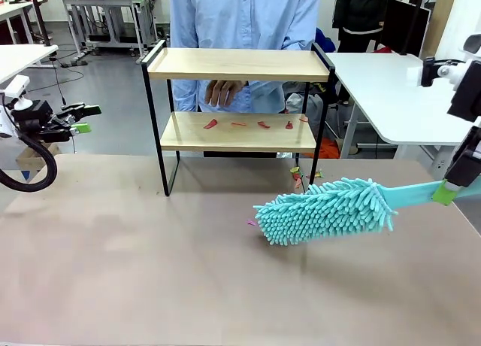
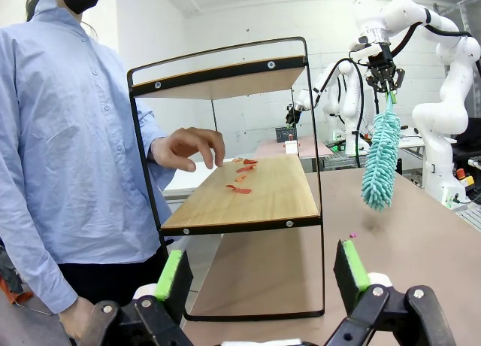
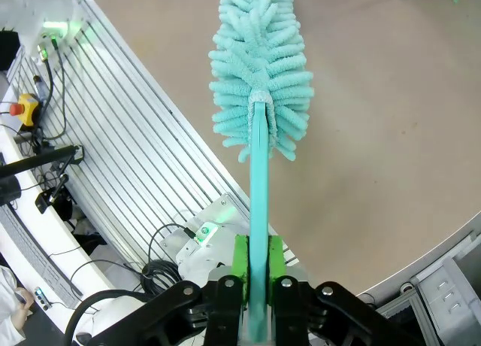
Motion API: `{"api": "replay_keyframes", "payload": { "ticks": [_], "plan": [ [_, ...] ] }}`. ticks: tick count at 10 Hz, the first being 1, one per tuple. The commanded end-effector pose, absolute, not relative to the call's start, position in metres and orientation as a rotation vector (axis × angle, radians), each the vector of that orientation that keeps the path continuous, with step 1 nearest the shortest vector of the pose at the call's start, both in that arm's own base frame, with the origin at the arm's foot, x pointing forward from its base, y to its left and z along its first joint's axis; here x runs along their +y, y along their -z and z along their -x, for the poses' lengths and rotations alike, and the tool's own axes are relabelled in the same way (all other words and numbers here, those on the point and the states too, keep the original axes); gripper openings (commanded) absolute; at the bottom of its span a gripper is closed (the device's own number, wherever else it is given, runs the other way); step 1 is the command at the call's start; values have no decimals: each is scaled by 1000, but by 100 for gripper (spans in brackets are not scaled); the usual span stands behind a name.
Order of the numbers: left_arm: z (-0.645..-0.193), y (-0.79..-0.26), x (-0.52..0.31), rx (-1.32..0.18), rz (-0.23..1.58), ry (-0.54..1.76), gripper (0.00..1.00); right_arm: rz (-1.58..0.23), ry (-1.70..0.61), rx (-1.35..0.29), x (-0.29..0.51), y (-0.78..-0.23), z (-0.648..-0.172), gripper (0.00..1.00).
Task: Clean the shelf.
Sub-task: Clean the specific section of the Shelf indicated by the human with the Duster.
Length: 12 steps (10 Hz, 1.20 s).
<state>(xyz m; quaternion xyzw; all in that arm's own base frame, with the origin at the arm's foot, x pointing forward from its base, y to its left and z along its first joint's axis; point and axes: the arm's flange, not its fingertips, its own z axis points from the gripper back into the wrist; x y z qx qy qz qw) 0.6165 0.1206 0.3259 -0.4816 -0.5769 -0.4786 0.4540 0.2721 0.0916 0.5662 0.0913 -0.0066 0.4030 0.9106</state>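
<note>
Facing a beige desk (image 1: 150, 271) in a lab. Holding the left gripper (image 1: 86, 118) wide open and empty at far left. Finding the shelf (image 1: 233, 64) standing at the desk's far edge, red scraps (image 1: 237, 124) lying on its lower board. Clamping the right gripper (image 1: 445, 192) on a teal duster (image 1: 323, 210), head near the desk.

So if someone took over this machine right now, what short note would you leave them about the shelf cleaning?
The left pincer is open and empty, off at the table's left side.
The right pincer is shut on the handle of the duster, whose head is over the table near the shelf's right leg.
Red scraps lie on the lower board; a few bits lie on the table by that leg. A person's hand is between the boards.
Done: duster in grip. Left: sweep the lower board.
</note>
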Motion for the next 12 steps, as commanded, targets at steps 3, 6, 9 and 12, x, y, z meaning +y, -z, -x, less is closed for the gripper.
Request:
{"api": "replay_keyframes", "payload": {
  "ticks": [3, 6, 9, 12],
  "plan": [
    [-614, -328, 119, -1424, 1178, 1202, 100, -183, -832, -19, 90, -570, -271, 13],
    [-614, -328, 119, -1424, 1178, 1202, 100, -183, -832, -19, 90, -570, -271, 13],
    [-614, -328, 119, -1424, 1178, 1202, 100, -183, -832, -19, 90, -570, -271, 13],
    [-614, -328, 119, -1424, 1178, 1202, 100, -183, -832, -19, 90, -570, -271, 13]
  ]
}}
